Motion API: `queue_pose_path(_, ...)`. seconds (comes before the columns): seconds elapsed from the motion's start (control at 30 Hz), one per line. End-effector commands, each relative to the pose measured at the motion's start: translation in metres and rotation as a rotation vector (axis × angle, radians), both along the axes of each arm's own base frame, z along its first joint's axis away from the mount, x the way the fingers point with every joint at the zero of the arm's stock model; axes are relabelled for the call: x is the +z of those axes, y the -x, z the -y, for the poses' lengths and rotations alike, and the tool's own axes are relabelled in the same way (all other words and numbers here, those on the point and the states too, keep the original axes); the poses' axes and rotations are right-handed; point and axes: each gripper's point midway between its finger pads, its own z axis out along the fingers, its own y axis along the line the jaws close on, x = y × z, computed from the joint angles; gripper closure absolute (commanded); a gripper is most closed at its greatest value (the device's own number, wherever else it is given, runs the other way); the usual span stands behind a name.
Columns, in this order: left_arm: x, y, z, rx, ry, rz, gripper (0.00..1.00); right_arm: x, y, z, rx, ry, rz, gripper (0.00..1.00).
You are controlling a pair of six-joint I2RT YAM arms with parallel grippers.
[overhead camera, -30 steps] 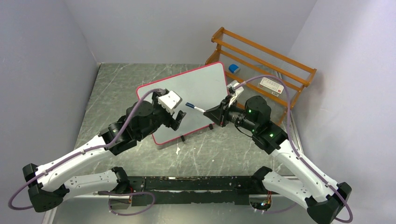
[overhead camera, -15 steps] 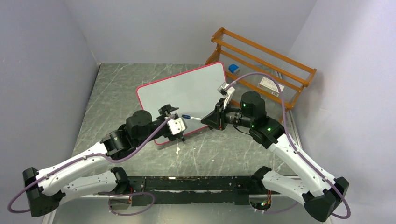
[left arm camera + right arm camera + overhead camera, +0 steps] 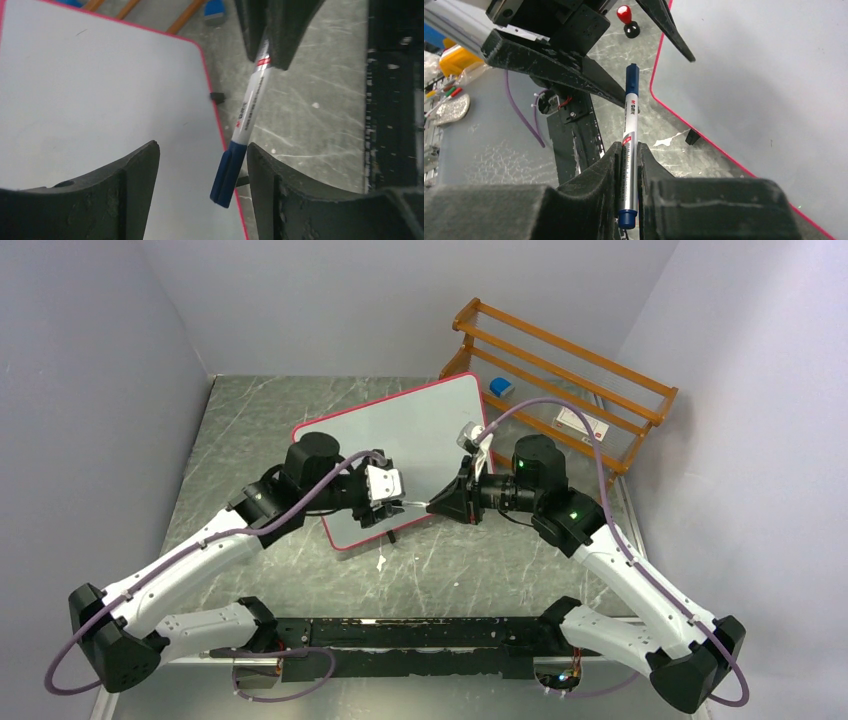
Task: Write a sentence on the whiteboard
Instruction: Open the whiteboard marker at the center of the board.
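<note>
Left gripper (image 3: 387,502) has swung up to the marker (image 3: 247,112), its fingers spread around the blue cap (image 3: 227,175).
Right gripper (image 3: 628,147) clamps the barrel, cap pointing left over the whiteboard's (image 3: 420,430) near edge; wooden rack (image 3: 570,360) holds a blue eraser (image 3: 501,387).

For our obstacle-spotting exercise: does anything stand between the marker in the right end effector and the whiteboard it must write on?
Yes. The blue cap is still on the marker, covering its tip; it sits between the fingers of the open left end effector. Nothing visible lies on the whiteboard itself.
</note>
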Motion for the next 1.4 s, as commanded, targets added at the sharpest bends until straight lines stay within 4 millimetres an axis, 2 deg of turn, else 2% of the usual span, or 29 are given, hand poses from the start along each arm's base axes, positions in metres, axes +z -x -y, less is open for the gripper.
queue_pose_path(0.0,0.009,0.036,0.008,-0.228,0.018,-0.119,0.32,0.009,0.006,-0.002,0.077,-0.021,0.076,1.0)
queue_pose_path(0.17,0.008,0.046,0.008,-0.294,-0.011,-0.175,0.34,0.01,0.009,-0.004,0.117,-0.025,0.105,1.0)
queue_pose_path(0.43,0.004,0.047,0.002,-0.296,-0.051,-0.203,0.52,0.01,0.008,-0.005,0.12,-0.036,0.13,1.0)
queue_pose_path(0.77,0.011,0.049,0.007,-0.323,-0.026,-0.238,0.76,0.008,0.012,-0.006,0.16,-0.046,0.168,1.0)
queue_pose_path(0.8,0.013,0.05,0.008,-0.331,-0.021,-0.241,0.79,0.007,0.011,-0.006,0.158,-0.047,0.169,1.0)
queue_pose_path(0.87,0.012,0.05,0.009,-0.339,-0.021,-0.252,0.93,0.007,0.01,-0.006,0.149,-0.052,0.169,0.99)
queue_pose_path(0.93,0.007,0.049,0.009,-0.329,-0.032,-0.267,0.95,0.008,0.009,-0.006,0.137,-0.059,0.168,0.92)
queue_pose_path(1.0,0.004,0.047,0.009,-0.318,-0.039,-0.276,0.95,0.009,0.01,-0.008,0.13,-0.075,0.131,0.78)
queue_pose_path(1.13,0.005,0.045,0.011,-0.306,-0.026,-0.275,0.95,0.009,0.013,-0.012,0.157,-0.086,0.1,0.65)
queue_pose_path(1.37,0.011,0.041,0.01,-0.292,-0.022,-0.257,0.95,0.006,0.013,-0.013,0.168,-0.072,0.081,0.64)
